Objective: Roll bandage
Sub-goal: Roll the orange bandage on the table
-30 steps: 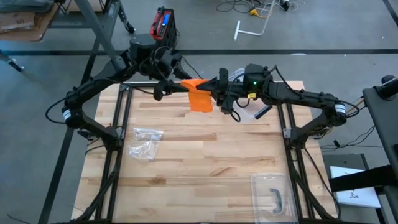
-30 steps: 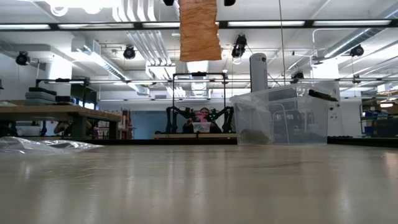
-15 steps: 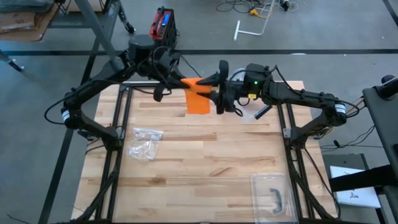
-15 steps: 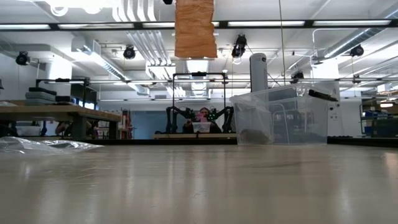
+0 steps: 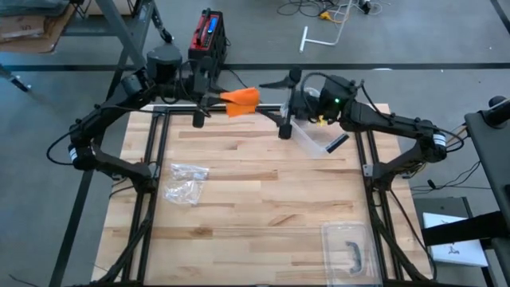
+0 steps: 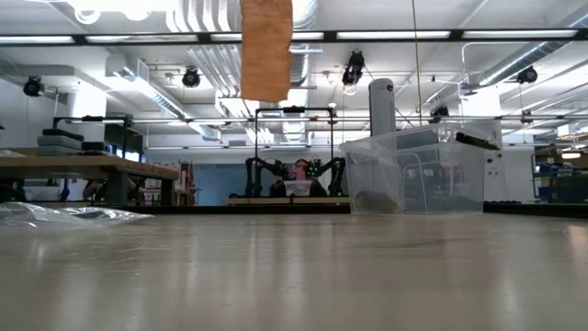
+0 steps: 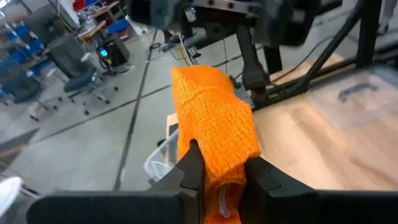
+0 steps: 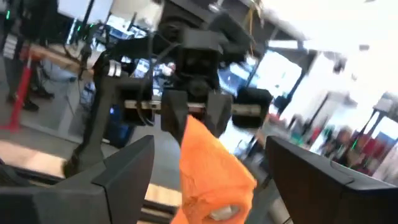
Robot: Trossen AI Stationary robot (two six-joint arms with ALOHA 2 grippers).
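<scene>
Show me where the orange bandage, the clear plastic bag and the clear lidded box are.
orange bandage (image 5: 240,101), high view, middle of the cloth held at the table's far edge.
clear plastic bag (image 5: 184,182), high view, its crumpled middle.
clear lidded box (image 5: 349,251), high view, lid by the handle.

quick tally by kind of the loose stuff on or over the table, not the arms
orange bandage, held up in the left tool: 1
crumpled clear plastic wrapper: 1
clear plastic container: 1
clear lid with dark handle: 1
total: 4
</scene>
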